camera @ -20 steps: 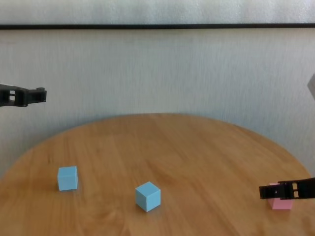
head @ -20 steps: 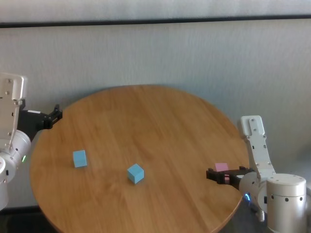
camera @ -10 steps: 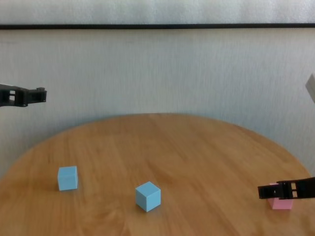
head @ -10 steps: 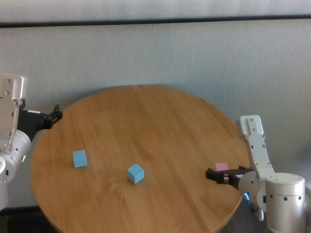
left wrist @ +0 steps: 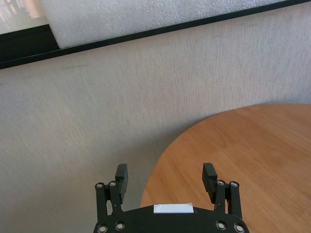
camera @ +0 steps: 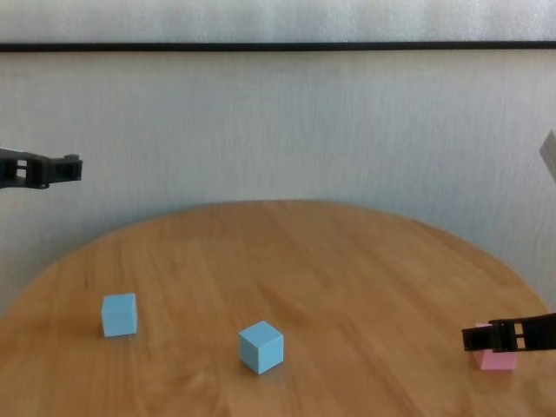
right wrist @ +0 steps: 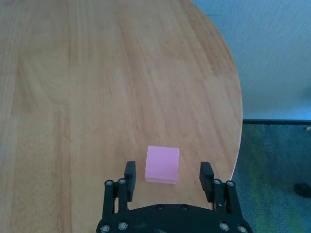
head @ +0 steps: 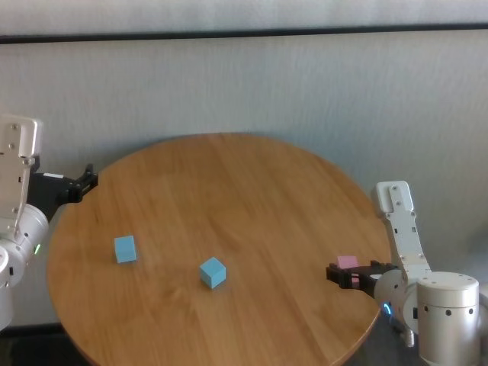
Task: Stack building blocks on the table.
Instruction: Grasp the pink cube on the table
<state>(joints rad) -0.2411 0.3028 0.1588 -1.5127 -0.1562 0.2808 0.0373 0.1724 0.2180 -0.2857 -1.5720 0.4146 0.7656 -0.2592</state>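
Lower right of the head view, the right end effector (head: 334, 274) has stayed still near the desk (head: 229, 183) edge, fingers spread open around the pink cube (head: 348, 262), no grip yet. Only the right wrist view shows that gap either side. Both blue cubes (head: 125, 248) (head: 213, 271) sit mid-left, nothing stacked. Left end effector (left wrist: 166, 178) hangs open at far left.

Table (head: 229, 183) – smooth wood-grain top, slight sheen; blue cubes (head: 213, 272), pink cube (right wrist: 162, 164) – matt
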